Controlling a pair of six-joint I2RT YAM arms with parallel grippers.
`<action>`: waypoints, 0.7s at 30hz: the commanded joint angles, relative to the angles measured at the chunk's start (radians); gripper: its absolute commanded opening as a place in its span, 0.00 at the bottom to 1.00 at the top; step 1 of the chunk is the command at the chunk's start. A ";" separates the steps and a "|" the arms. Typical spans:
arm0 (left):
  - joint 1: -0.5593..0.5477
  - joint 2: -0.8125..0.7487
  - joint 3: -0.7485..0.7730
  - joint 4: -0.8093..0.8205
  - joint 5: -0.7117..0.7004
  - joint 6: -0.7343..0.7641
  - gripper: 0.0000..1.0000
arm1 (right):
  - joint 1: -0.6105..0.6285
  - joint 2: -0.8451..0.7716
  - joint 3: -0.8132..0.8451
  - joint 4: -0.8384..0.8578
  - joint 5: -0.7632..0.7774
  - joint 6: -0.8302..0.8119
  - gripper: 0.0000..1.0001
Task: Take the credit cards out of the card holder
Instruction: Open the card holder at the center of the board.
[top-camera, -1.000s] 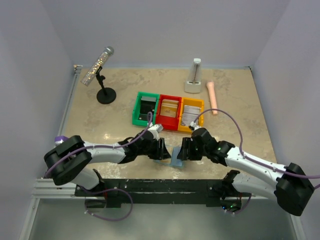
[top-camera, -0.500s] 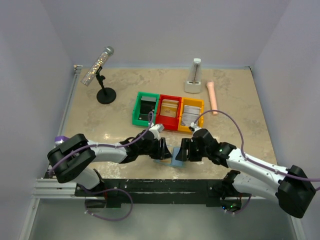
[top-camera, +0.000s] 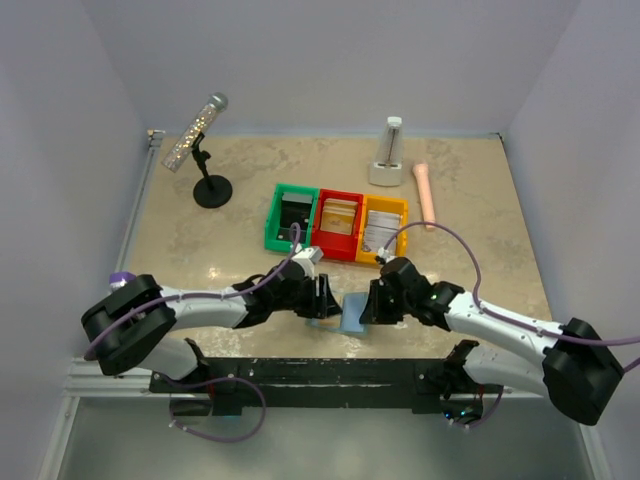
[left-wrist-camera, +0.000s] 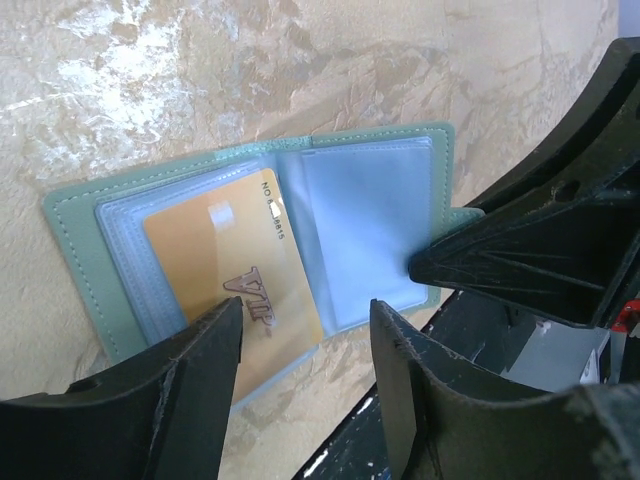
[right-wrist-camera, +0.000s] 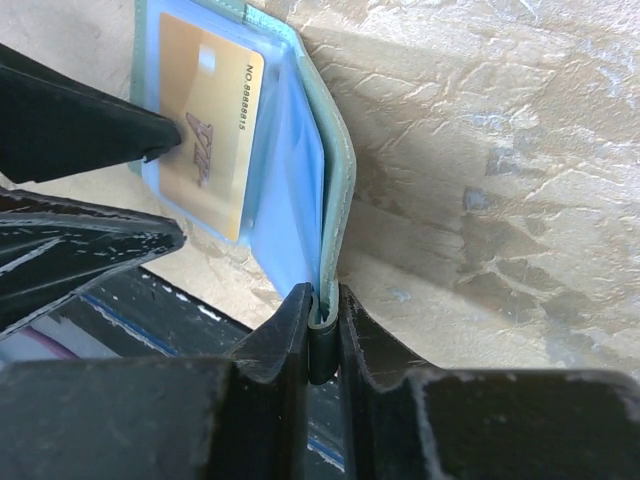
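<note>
Nearby: bins (top-camera: 336, 252) beyond card holder (left-wrist-camera: 380, 200) | right fingers (right-wrist-camera: 270, 350) pinch its edge

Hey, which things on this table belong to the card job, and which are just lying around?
Job: card holder, gold card, left gripper, right gripper.
Lying about: microphone, metronome, coloured bins, pink stick.

Open card holder (left-wrist-camera: 372, 225), gold card (left-wrist-camera: 225, 265) (VIP) inside
</note>
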 joint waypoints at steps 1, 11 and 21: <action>0.002 -0.075 -0.004 -0.067 -0.045 -0.006 0.59 | -0.005 -0.006 0.053 -0.014 0.038 -0.033 0.12; 0.016 -0.112 -0.017 -0.063 -0.039 -0.006 0.59 | -0.004 0.001 0.082 -0.082 0.081 -0.110 0.00; 0.027 -0.024 -0.015 -0.054 -0.057 -0.018 0.51 | -0.004 -0.017 0.089 -0.189 0.139 -0.117 0.43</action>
